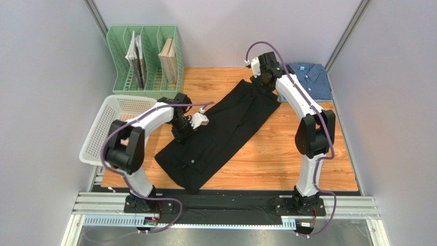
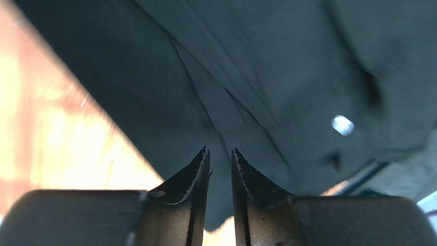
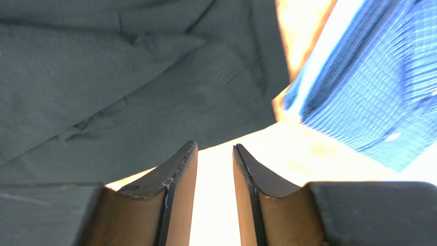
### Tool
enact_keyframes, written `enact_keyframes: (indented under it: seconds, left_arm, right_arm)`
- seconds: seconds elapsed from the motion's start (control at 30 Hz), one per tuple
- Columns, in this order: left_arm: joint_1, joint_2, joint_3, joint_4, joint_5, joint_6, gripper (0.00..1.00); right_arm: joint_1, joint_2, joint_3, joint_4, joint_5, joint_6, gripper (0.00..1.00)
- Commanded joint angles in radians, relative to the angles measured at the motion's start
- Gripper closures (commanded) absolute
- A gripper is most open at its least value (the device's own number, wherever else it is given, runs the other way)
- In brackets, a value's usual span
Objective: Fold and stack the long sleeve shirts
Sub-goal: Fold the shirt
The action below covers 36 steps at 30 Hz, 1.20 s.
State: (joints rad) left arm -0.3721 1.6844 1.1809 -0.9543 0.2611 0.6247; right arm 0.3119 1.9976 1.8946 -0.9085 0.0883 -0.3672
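Observation:
The black long sleeve shirt lies in a long diagonal strip across the wooden table. A white button shows on it in the left wrist view. My left gripper hovers over the shirt's left edge, its jaws a narrow gap apart with nothing pinched. The blue checked shirt lies folded at the back right. My right gripper is at the black shirt's far end, beside the blue one, partly open over the black cloth.
A green file rack holding books stands at the back left. A white mesh basket sits at the left edge, close to my left arm. Grey walls enclose the table on both sides.

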Motion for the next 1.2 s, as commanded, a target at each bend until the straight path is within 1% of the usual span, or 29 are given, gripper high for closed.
enact_keyframes:
  seconds: [0.0, 0.03, 0.1, 0.2, 0.3, 0.37, 0.5, 0.57, 0.6, 0.63, 0.67, 0.7, 0.73, 0.8, 0.83, 0.87, 0.9, 0.93, 0.97, 1.0, 1.03, 1.07, 1.1, 1.13, 1.17]
  left_arm:
    - [-0.037, 0.112, 0.046, 0.037, -0.1, -0.02, 0.74]
    - [-0.048, 0.127, 0.045, 0.029, -0.106, -0.025, 0.79]
    - [-0.094, 0.156, 0.025, -0.001, -0.111, -0.04, 0.84]
    - [-0.191, 0.163, -0.01, -0.027, -0.099, -0.08, 0.88]
    - [-0.293, 0.178, 0.002, -0.058, -0.051, -0.12, 0.9]
    - [-0.349, 0.201, 0.035, -0.087, -0.011, -0.155, 0.9]
    - [-0.364, 0.192, 0.062, -0.115, 0.067, -0.201, 0.9]
    - [-0.35, 0.129, 0.046, -0.106, 0.093, -0.22, 0.89]
    - [-0.34, 0.101, 0.04, -0.101, 0.108, -0.23, 0.87]
    - [-0.309, 0.046, 0.036, -0.1, 0.127, -0.241, 0.86]
    - [-0.289, 0.02, 0.031, -0.103, 0.18, -0.252, 0.85]
    - [-0.268, -0.009, 0.028, -0.1, 0.205, -0.263, 0.82]
    - [-0.222, -0.067, 0.022, -0.095, 0.223, -0.272, 0.81]
    - [-0.174, -0.121, 0.008, -0.08, 0.289, -0.287, 0.78]
    - [-0.121, -0.17, 0.0, -0.055, 0.302, -0.298, 0.78]
    - [-0.093, -0.19, -0.007, -0.044, 0.329, -0.315, 0.78]
    - [-0.064, -0.209, -0.013, -0.029, 0.352, -0.347, 0.77]
    - [-0.006, -0.236, -0.018, 0.0, 0.377, -0.371, 0.77]
    - [0.018, -0.247, -0.032, 0.017, 0.416, -0.391, 0.76]
    - [0.034, -0.256, -0.038, 0.029, 0.426, -0.401, 0.75]
    - [0.044, -0.274, -0.043, 0.046, 0.414, -0.393, 0.75]
    - [0.044, -0.285, -0.059, 0.064, 0.411, -0.392, 0.75]
    - [0.044, -0.298, -0.075, 0.087, 0.409, -0.392, 0.7]
    - [0.044, -0.322, -0.09, 0.142, 0.406, -0.402, 0.68]
    - [0.044, -0.334, -0.121, 0.173, 0.406, -0.408, 0.67]
  right_arm:
    - [-0.039, -0.008, -0.098, 0.003, -0.074, 0.112, 0.65]
    - [-0.049, -0.008, -0.11, -0.003, -0.111, 0.123, 0.66]
    - [-0.077, -0.011, -0.14, -0.013, -0.136, 0.148, 0.67]
    - [-0.106, -0.011, -0.155, -0.029, -0.16, 0.166, 0.69]
    - [-0.106, 0.015, -0.147, -0.032, -0.154, 0.169, 0.69]
    - [-0.105, 0.079, -0.097, -0.041, -0.142, 0.174, 0.71]
    - [-0.082, 0.222, 0.018, -0.052, -0.09, 0.152, 0.75]
    - [-0.06, 0.297, 0.075, -0.058, -0.03, 0.122, 0.76]
    - [-0.054, 0.317, 0.09, -0.059, -0.015, 0.113, 0.76]
    - [-0.04, 0.338, 0.103, -0.061, -0.003, 0.091, 0.77]
    - [-0.034, 0.354, 0.13, -0.059, 0.017, 0.083, 0.77]
    - [-0.028, 0.384, 0.139, -0.059, 0.031, 0.073, 0.77]
    - [-0.014, 0.397, 0.153, -0.055, 0.043, 0.065, 0.77]
    - [-0.002, 0.44, 0.196, -0.044, 0.074, 0.036, 0.77]
    - [0.01, 0.455, 0.213, -0.021, 0.086, 0.025, 0.77]
    - [0.019, 0.476, 0.23, -0.004, 0.112, -0.008, 0.77]
    - [0.027, 0.518, 0.282, 0.012, 0.123, -0.028, 0.77]
    - [0.045, 0.549, 0.314, 0.037, 0.132, -0.051, 0.77]
    - [0.058, 0.578, 0.36, 0.049, 0.161, -0.088, 0.77]
    - [0.07, 0.607, 0.447, 0.059, 0.174, -0.108, 0.77]
    - [0.091, 0.671, 0.501, 0.081, 0.188, -0.127, 0.77]
    - [0.102, 0.699, 0.542, 0.098, 0.209, -0.143, 0.77]
    - [0.111, 0.722, 0.576, 0.118, 0.214, -0.182, 0.77]
    - [0.127, 0.733, 0.598, 0.207, 0.231, -0.196, 0.77]
    - [0.13, 0.724, 0.594, 0.258, 0.269, -0.209, 0.77]
